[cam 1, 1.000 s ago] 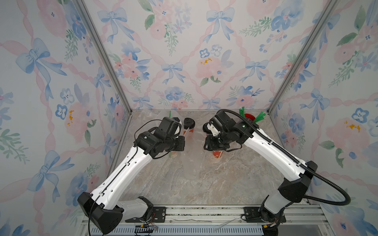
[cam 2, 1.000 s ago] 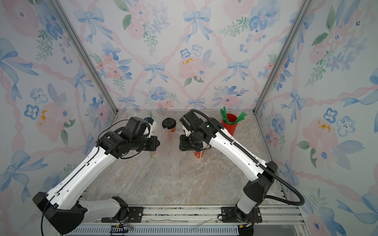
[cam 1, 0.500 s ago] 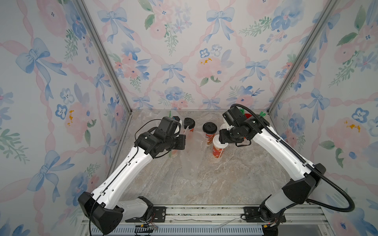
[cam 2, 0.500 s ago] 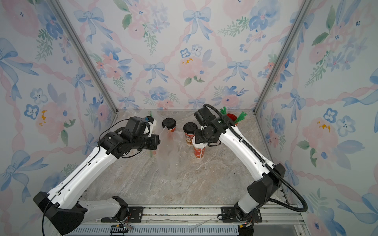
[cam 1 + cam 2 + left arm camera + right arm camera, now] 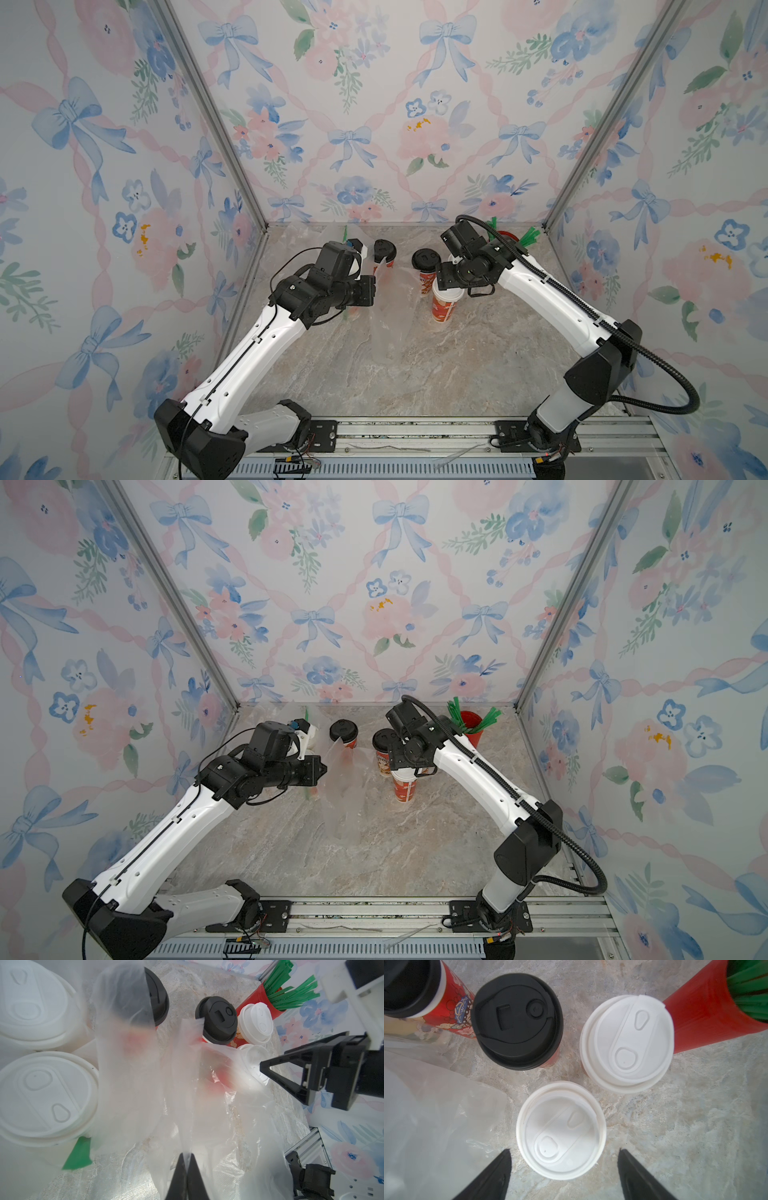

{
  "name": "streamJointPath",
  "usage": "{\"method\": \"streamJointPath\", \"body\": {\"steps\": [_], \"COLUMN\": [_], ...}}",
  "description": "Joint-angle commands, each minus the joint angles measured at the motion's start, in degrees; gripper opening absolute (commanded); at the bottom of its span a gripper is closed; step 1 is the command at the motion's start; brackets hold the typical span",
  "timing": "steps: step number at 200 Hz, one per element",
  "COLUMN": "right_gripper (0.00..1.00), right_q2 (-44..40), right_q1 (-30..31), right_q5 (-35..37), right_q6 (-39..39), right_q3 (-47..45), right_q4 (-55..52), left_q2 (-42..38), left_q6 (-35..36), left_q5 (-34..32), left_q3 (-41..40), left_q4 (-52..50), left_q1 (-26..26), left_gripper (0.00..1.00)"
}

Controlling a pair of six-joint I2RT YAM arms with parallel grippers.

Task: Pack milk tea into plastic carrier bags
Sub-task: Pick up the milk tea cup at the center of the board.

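Pinches the bag (image 5: 133, 1076) tight in the left claw (image 5: 187, 1156), holds the right claw (image 5: 564, 1150) wide above the near white-lidded cup (image 5: 560, 1126); could topple it if closing off-centre.

On the bench (image 5: 415, 374) a carrier bag (image 5: 388, 307) stands upright at the middle. Just right of it stands the near cup (image 5: 446, 301). The second cup (image 5: 424, 266) is close behind that, and the third cup (image 5: 626, 1043) lies between the second cup and the cup of straws (image 5: 471, 729) in the back right corner. A fourth cup (image 5: 384, 255) stands behind the bag. Two more cups (image 5: 41, 1095) stand side by side to its left.
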Motion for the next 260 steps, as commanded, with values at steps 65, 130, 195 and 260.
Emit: {"method": "streamJointPath", "body": {"steps": [65,130,195,260], "right_gripper": [0.83,0.81,0.81,0.82], "right_q2": [3.06,4.1,4.78,2.25], "right_q1": [0.58,0.78,1.19,2.17], "right_q5": [0.15,-0.6,-0.1,2.85], "right_q6": [0.2,0.26,0.21,0.3], "right_q3": [-1.71,-1.75,-2.75,-4.39], "right_q4": [1.2,0.7,0.98,3.85], "left_q2": [-1.81,-1.96,-2.23,-2.58], "left_q6": [-0.82,-0.76,-0.67,-0.79], "left_q5": [1.62,1.75,1.75,1.87], "left_q3": [-2.04,-2.47,-2.83,-3.16], "left_q4": [0.76,0.73,0.75,0.76], "left_q1": [0.66,0.73,0.9,1.1], "left_gripper": [0.0,0.0,0.0,0.0]}}
